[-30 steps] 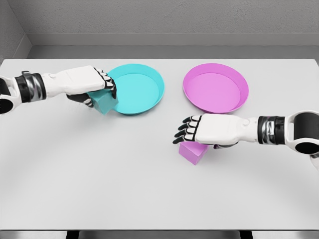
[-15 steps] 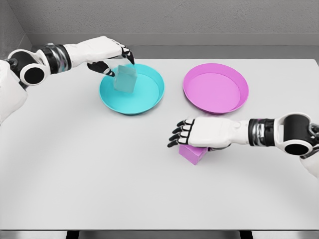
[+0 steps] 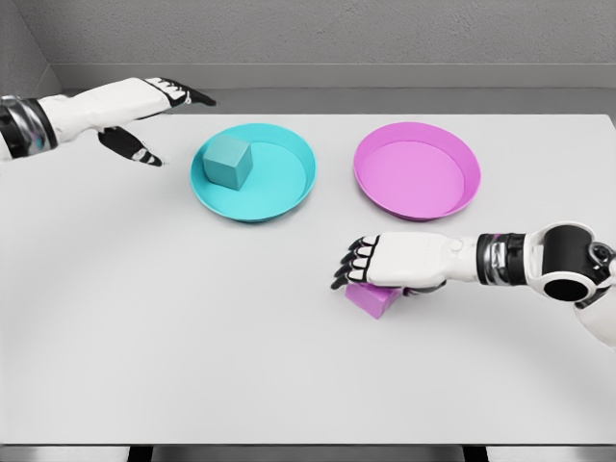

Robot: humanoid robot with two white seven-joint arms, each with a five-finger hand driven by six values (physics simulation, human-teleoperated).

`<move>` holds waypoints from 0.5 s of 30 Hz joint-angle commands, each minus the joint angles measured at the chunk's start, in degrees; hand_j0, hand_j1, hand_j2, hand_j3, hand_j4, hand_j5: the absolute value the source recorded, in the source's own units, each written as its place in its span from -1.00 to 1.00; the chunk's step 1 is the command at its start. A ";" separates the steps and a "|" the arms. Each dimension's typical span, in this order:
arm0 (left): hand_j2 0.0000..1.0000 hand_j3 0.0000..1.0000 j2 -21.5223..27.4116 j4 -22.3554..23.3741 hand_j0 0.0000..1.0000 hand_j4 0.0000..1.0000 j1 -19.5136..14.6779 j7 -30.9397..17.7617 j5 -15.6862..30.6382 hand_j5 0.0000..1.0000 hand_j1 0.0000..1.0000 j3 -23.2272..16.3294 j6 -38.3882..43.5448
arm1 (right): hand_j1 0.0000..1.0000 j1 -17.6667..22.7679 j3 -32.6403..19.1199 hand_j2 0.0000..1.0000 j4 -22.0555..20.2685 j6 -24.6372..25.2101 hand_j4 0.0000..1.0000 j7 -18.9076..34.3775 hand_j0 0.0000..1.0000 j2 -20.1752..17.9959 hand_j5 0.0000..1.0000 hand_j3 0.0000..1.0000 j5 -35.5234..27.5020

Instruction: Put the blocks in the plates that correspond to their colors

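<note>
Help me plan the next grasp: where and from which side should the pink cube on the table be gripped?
Grip the pink cube across two opposite side faces, coming from above: it sits flat on the white table, so the sides are exposed. The right hand is over its top, which suits a top-down pinch, probably thumb against fingers.
</note>
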 commanded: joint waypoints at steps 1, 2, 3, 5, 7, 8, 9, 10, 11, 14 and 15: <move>1.00 1.00 4.12 -1.02 1.00 1.00 0.09 0.06 3.63 1.00 1.00 0.15 -0.91 | 0.73 0.00 0.03 0.73 0.63 0.15 0.73 -0.02 0.73 0.37 0.73 0.73 -0.26; 1.00 1.00 4.21 -1.11 1.00 1.00 0.18 0.06 3.63 1.00 1.00 0.15 -0.91 | 0.62 0.00 0.03 0.62 0.81 0.15 0.62 -0.02 0.62 0.37 0.62 0.62 -0.26; 1.00 1.00 4.21 -1.19 1.00 1.00 1.40 0.06 3.63 1.00 1.00 0.15 -0.91 | 0.50 0.00 0.03 0.50 0.81 0.15 0.50 -0.02 0.50 0.46 0.50 0.50 -0.26; 1.00 1.00 4.30 -1.55 1.00 1.00 2.64 0.06 3.63 1.00 1.00 0.15 -0.91 | 0.39 0.09 0.03 0.39 0.89 0.15 0.39 -0.02 0.39 0.99 0.39 0.39 -0.26; 1.00 1.00 6.58 -4.52 1.00 1.00 3.78 0.06 3.63 1.00 1.00 0.06 -0.91 | 0.29 0.09 0.03 0.29 0.89 0.15 0.29 -0.02 0.29 1.43 0.29 0.29 -0.35; 1.00 1.00 7.90 -6.46 1.00 1.00 3.87 0.15 3.63 1.00 1.00 0.15 -0.91 | 0.24 0.09 0.03 0.24 0.89 0.15 0.24 -0.02 0.24 1.43 0.24 0.24 -0.35; 1.00 1.00 9.39 -8.66 1.00 1.00 4.48 0.15 3.63 1.00 1.00 0.15 -0.91 | 0.23 0.09 0.03 0.23 0.89 0.15 0.23 -0.02 0.23 1.43 0.23 0.23 -0.35; 1.00 1.00 10.71 -8.67 1.00 1.00 5.01 0.15 3.63 1.00 1.00 0.15 -0.91 | 0.23 0.09 0.03 0.23 0.89 0.15 0.23 -0.02 0.23 1.43 0.23 0.23 -0.35; 1.00 1.00 11.68 -8.14 1.00 1.00 5.54 0.15 3.63 1.00 1.00 0.15 -0.91 | 0.23 0.09 0.03 0.23 0.89 0.15 0.23 -0.02 0.23 1.43 0.23 0.23 -0.35; 1.00 1.00 11.51 -7.96 1.00 1.00 5.98 -0.02 3.63 1.00 1.00 0.06 -0.91 | 0.23 0.09 0.03 0.23 0.89 0.15 0.23 -0.02 0.23 1.43 0.23 0.23 -0.35; 1.00 1.00 11.42 -8.23 1.00 1.00 6.33 -0.11 3.63 1.00 1.00 -0.03 -0.91 | 0.23 0.09 0.03 0.23 1.07 0.15 0.23 -0.02 0.23 1.43 0.23 0.23 -0.44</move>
